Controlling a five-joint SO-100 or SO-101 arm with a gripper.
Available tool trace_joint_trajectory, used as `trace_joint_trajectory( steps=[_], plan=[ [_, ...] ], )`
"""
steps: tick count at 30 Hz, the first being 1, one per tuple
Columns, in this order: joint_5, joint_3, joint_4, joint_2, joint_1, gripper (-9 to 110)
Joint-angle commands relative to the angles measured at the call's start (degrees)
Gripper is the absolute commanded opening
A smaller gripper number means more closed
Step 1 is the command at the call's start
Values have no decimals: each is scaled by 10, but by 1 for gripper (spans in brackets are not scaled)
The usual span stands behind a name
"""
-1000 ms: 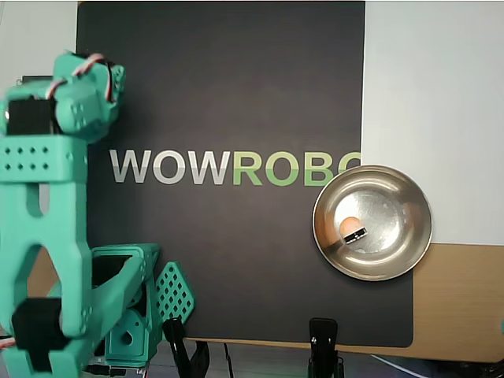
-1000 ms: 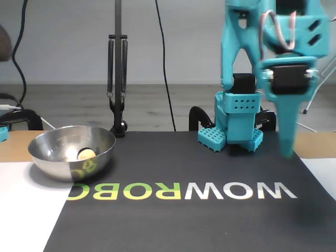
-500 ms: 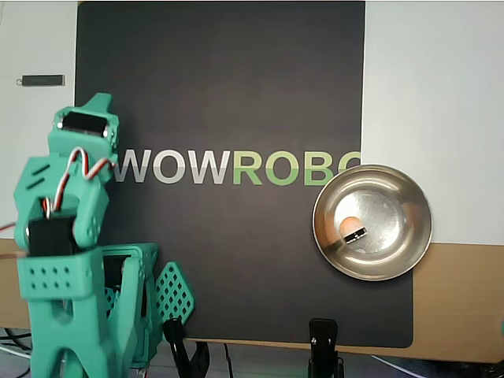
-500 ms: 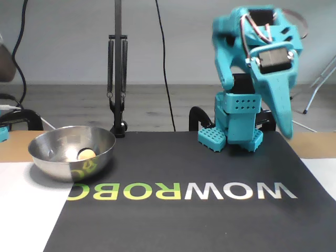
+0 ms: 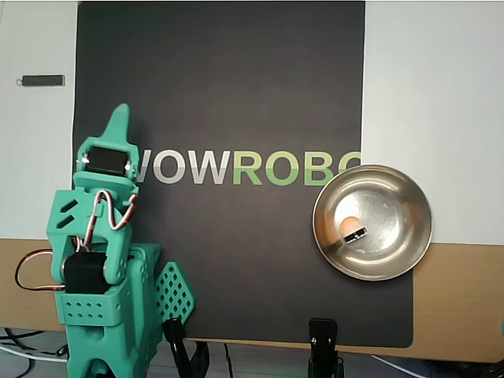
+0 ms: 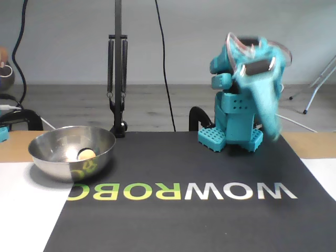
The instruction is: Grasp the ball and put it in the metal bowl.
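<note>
overhead view puts the metal bowl (image 5: 372, 222) at about four o'clock on the scene, a round, shallow dish of shiny steel with a wide rim, straddling the right edge of the dark mat (image 5: 220, 94). the ball (image 5: 350, 226) lies inside it, a small smooth tan sphere resting on the flat bottom toward the bowl's nine o'clock side, with a dark mirrored patch just beside it on the steel. the mat is matte charcoal and rectangular, printed with large letters that read "wowrobo" (white for "wow", green for the rest, the last letter partly covered by the bowl's rim). the arm (image 5: 98, 268) is teal plastic with perforated, grid-like panels and red and white wires looped across it, folded up at about eight o'clock. its gripper (image 5: 118, 122) tapers to a single pointed tip aimed toward twelve o'clock, well apart from the bowl; the fingers look pressed together with nothing between them. a small dark bar (image 5: 42, 80) lies on the pale table (image 5: 433, 79) at ten o'clock. the fixed view shows the bowl (image 6: 72, 152) at eight o'clock, its curved wall reflecting the green lettering, the ball (image 6: 86, 154) low inside, and the arm (image 6: 244, 100) motion-blurred at two o'clock.
</note>
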Motion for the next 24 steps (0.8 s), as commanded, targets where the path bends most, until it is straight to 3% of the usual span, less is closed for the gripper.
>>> trace_joint_trajectory(
  steps=[1,4,13,17,24],
  plan=[
    [-3,24,-32,32,7,0],
    [-31,66,-75,32,10,0],
    [-91,66,-56,30,11,0],
    [-145,67,2,29,9,0],
    [-153,67,73,30,8,0]
  ],
)
